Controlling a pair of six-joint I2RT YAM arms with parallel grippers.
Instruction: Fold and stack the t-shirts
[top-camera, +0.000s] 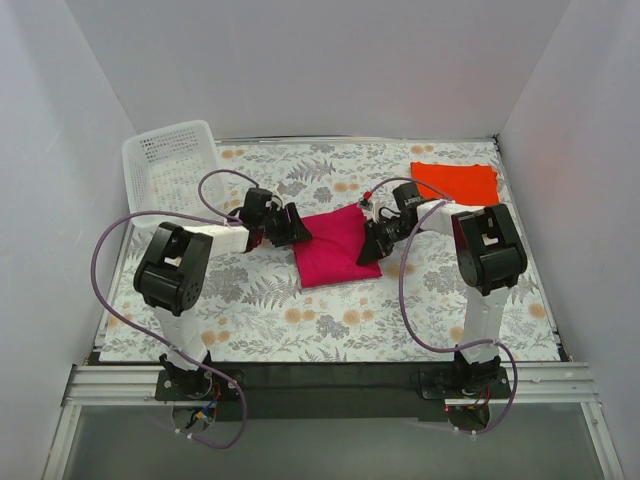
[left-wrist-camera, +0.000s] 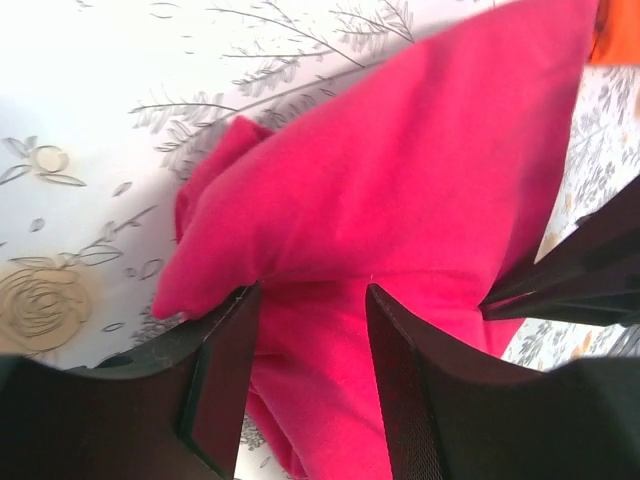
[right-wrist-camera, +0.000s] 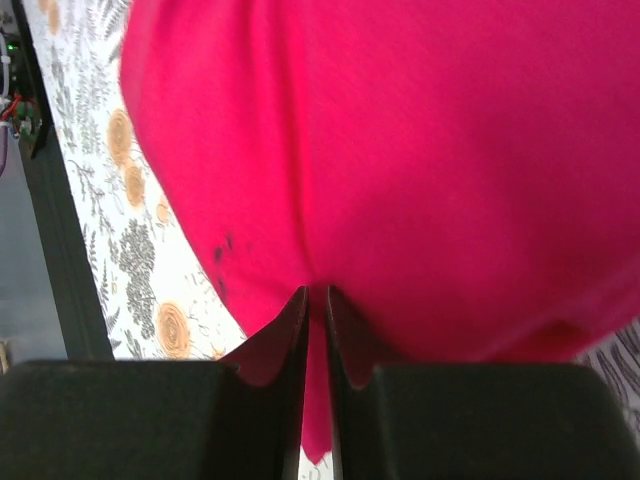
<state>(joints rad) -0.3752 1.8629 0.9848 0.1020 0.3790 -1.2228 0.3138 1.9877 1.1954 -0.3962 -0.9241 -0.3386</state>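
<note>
Pink shirt (top-camera: 337, 247) folded on flowered table (top-camera: 300, 320), left gripper (left-wrist-camera: 305, 345) spread around its edge, right gripper (right-wrist-camera: 315, 300) at opposite edge (fingers nearly touching), orange shirt (top-camera: 456, 182) well apart.

two shirts: one pink shirt (top-camera: 336, 246), one orange shirt (top-camera: 456, 181). one white basket (top-camera: 172, 160). two arms, so two grippers: left gripper (top-camera: 296, 228), right gripper (top-camera: 368, 247). one floral table (top-camera: 330, 320).

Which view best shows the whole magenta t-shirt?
Top external: the magenta t-shirt lies complete as a folded rectangle between both hands. The left wrist view shows only its left edge and folds; the right wrist view only a close-up of bunched cloth.
</note>
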